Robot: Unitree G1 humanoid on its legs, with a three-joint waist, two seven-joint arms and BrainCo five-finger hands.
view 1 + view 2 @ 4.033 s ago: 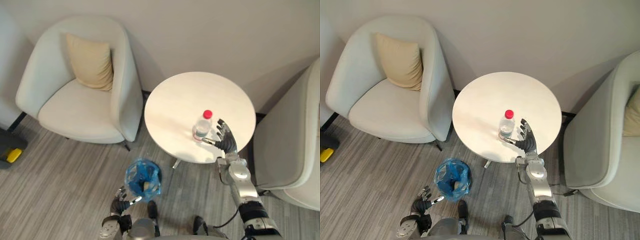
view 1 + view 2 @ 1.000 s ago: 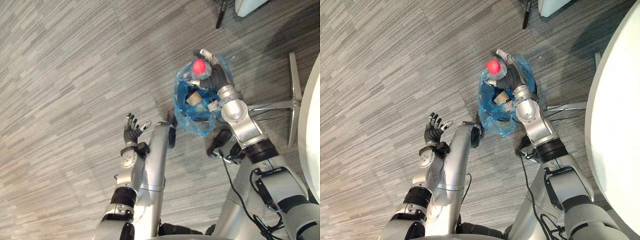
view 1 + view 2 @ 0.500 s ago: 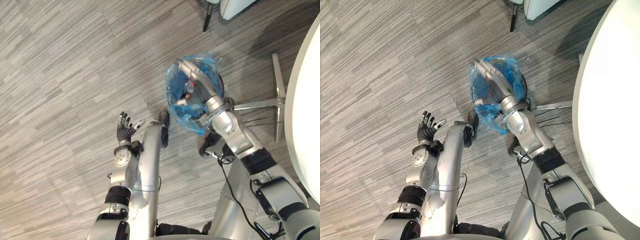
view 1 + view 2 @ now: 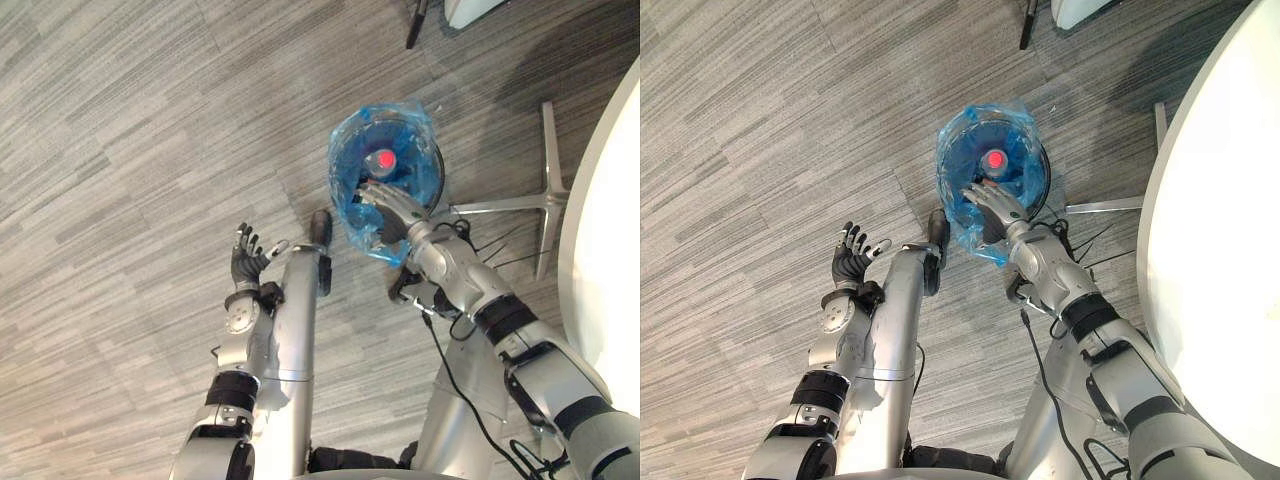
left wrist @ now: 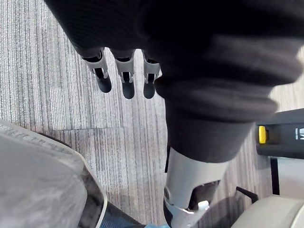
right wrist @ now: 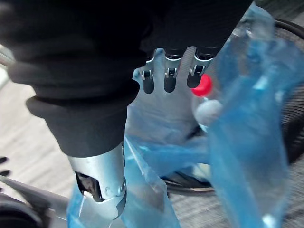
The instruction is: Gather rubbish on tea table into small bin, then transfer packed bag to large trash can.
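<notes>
The right hand [image 4: 388,205] hangs with fingers loosely spread, holding nothing, over the near rim of the small bin [image 4: 434,162]. The bottle [image 4: 383,161] sits just beyond its fingertips inside the blue bag [image 4: 366,236], red cap upward. The left hand [image 4: 250,262], open, is farther off

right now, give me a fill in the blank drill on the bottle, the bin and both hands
The bottle with the ___ cap is inside the small bin.
The bin is lined with a ___ plastic bag.
The right hand over the bin's rim is ___, not shut.
The left hand holds ___ above the floor.
Missing: red, blue, open, nothing.
</notes>
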